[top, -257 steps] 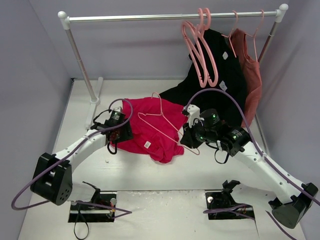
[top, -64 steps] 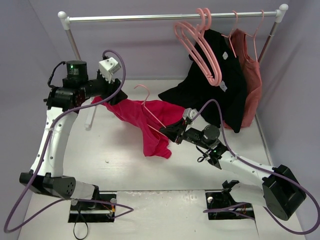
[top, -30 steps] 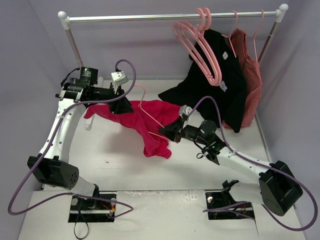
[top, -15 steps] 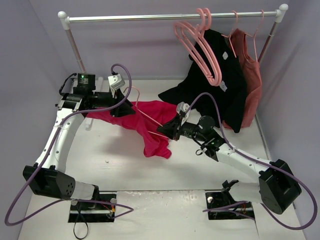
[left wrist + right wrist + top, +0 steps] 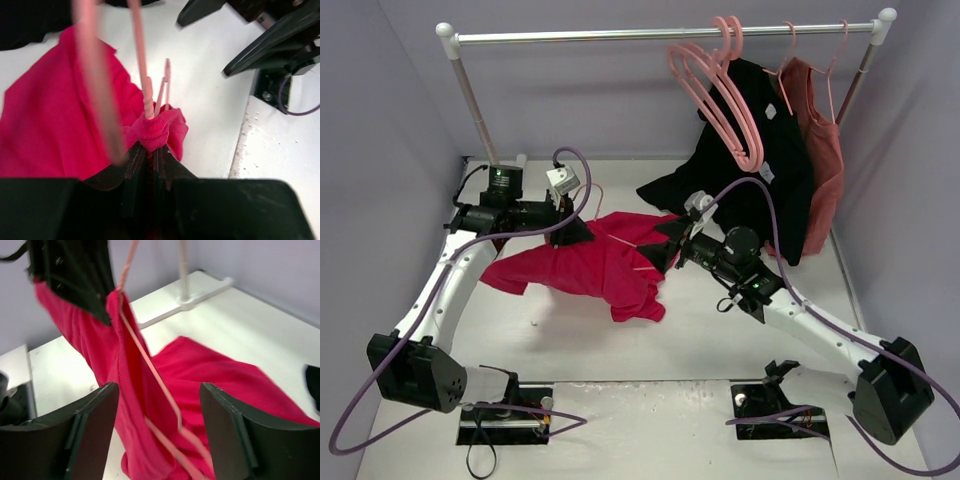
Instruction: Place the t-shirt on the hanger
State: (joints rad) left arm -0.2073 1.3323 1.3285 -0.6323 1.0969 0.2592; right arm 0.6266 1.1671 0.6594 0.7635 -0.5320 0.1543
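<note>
Left pincer point(image 5: 150, 150), arm raised, pinches the t-shirt point(image 5: 50, 125); right pincer point(image 5: 159, 387) hovers spread near the hanger point(image 5: 143, 75).

The t-shirt point(image 5: 590, 272) and hanger point(image 5: 148, 360) stretch between the left tool point(image 5: 588, 232) and right tool point(image 5: 661, 246), blocking the middle of the surface point(image 5: 600, 350). Its near strip lies open. Spare hangers point(image 5: 725, 110) and a black shirt point(image 5: 770, 170) crowd the right end of the rail point(image 5: 570, 36); its left stretch is free.

The top camera sits high behind the arm bases, facing 12 o'clock toward the rail point(image 5: 660, 33), wide over the whole table point(image 5: 570, 345). The left wrist camera hangs close over the left gripper point(image 5: 150, 155), looking toward 3 o'clock. The right wrist camera, close over the right gripper point(image 5: 156, 390), faces 9 o'clock. All three share the t-shirt point(image 5: 590, 270) and hanger point(image 5: 145, 75).
</note>
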